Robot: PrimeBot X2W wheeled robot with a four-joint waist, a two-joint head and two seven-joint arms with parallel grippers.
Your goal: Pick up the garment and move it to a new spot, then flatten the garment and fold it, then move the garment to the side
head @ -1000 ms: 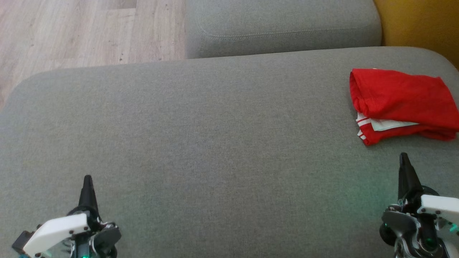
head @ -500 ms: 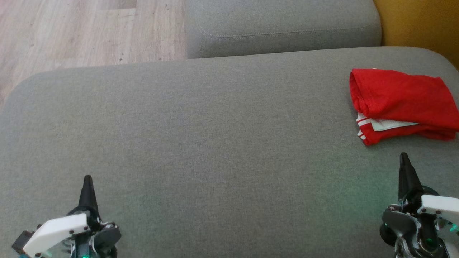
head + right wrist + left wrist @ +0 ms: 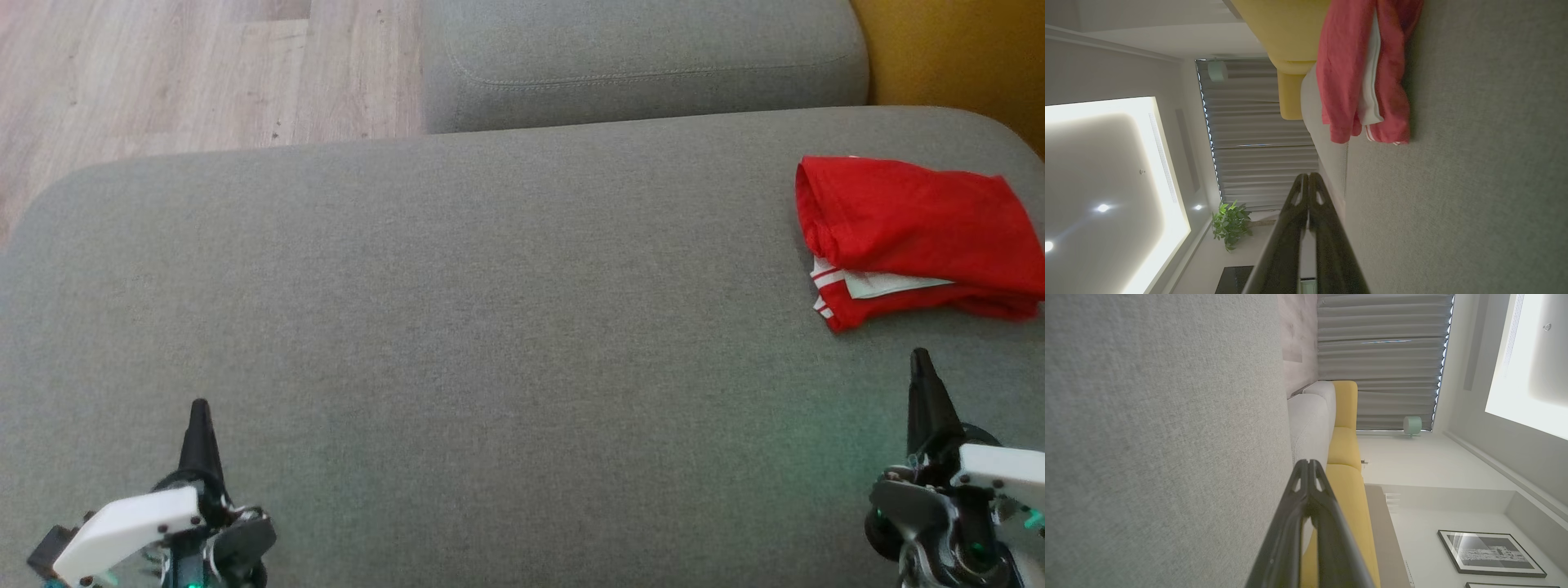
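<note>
A red garment (image 3: 914, 237) with white stripes lies folded at the far right of the grey cushion (image 3: 457, 327); the right wrist view shows the same garment (image 3: 1363, 73) near its top. My right gripper (image 3: 921, 363) hovers just short of it, shut and empty, its fingertips pressed together (image 3: 1308, 177). At the lower left my left gripper (image 3: 199, 412) is shut too, far from the garment, with nothing in it (image 3: 1308, 463).
A second grey cushion (image 3: 645, 57) sits behind the main one. Wooden floor (image 3: 163, 73) lies beyond the cushion's left edge, and a yellow seat (image 3: 955, 57) stands at the far right. The cushion's right edge is close to the garment.
</note>
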